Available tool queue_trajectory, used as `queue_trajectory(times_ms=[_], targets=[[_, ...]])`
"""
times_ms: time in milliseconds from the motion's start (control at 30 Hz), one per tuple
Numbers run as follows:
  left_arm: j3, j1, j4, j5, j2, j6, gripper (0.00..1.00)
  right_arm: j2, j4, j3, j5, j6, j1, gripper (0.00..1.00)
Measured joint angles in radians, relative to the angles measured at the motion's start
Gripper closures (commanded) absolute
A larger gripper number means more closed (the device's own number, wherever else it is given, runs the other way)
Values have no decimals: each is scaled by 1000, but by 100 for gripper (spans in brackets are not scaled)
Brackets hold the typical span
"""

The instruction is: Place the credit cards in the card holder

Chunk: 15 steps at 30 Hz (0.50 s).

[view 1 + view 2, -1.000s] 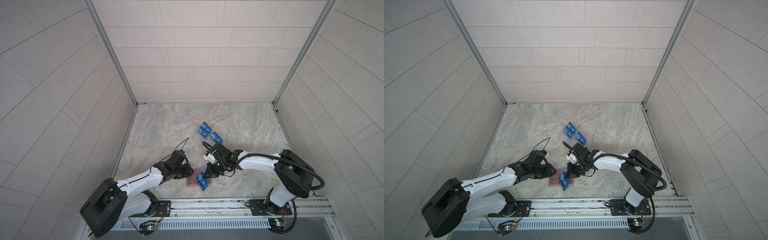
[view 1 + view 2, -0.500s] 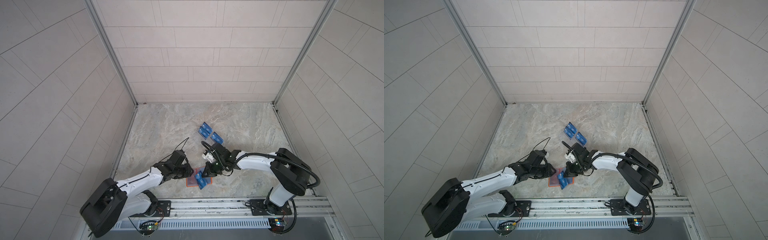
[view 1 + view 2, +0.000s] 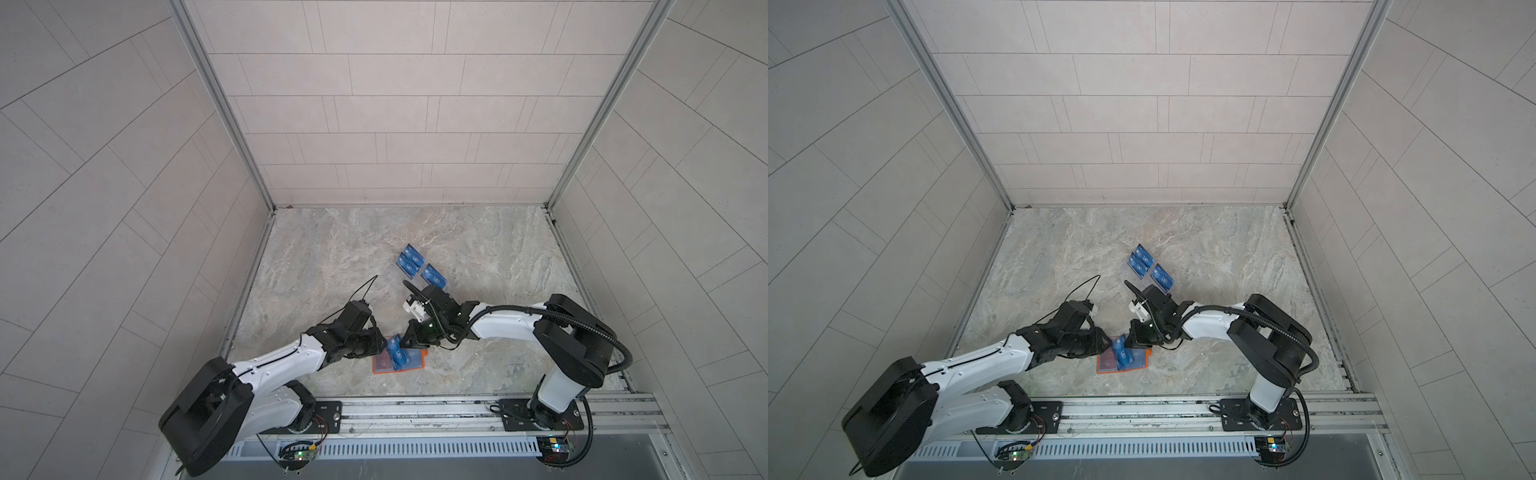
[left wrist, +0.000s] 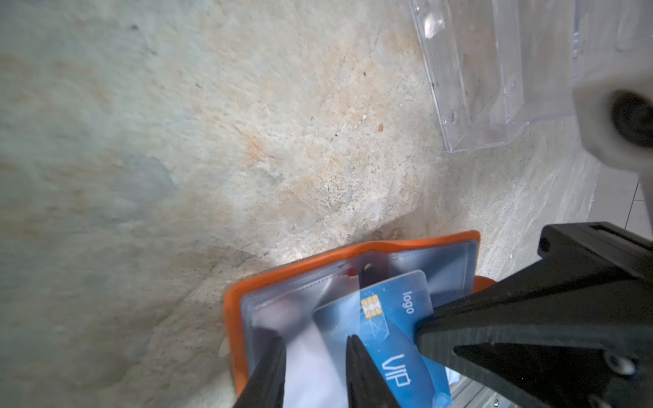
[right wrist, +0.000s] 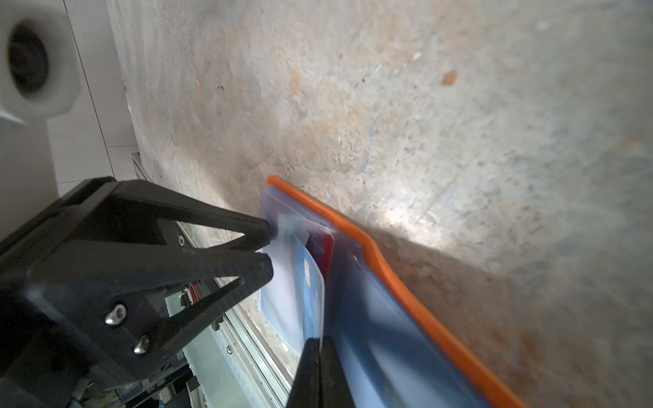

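Card (image 4: 392, 339) in R hand (image 5: 319, 341), over holder (image 4: 353, 252)

Both arms are reaching low, tips nearly meeting at lower centre in both top views. The left tool (image 3: 383, 345) is at the card holder (image 3: 376, 369) sleeves, jaws partly apart; the right tool (image 3: 405, 343) is pinching a blue card (image 3: 398, 355).

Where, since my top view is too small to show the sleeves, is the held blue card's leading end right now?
Observer: The left wrist view shows the blue card, chip end first, slanting over the open card holder toward its fold; whether it has entered a pocket I cannot tell.
Operator: Is the left gripper helping?
Observer: No, the left gripper pinches no sleeve, its fingers apart at the holder.
Operator: Anything already loaded?
Observer: The right wrist view shows a red card tucked inside, beside the blue one.
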Motion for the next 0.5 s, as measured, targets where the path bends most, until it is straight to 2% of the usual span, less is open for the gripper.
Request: queue_trajectory(times_ms=[500], targets=[[-5,-2,-14,-5,-14,-8,67,19,113,-45,43,51,3,100]])
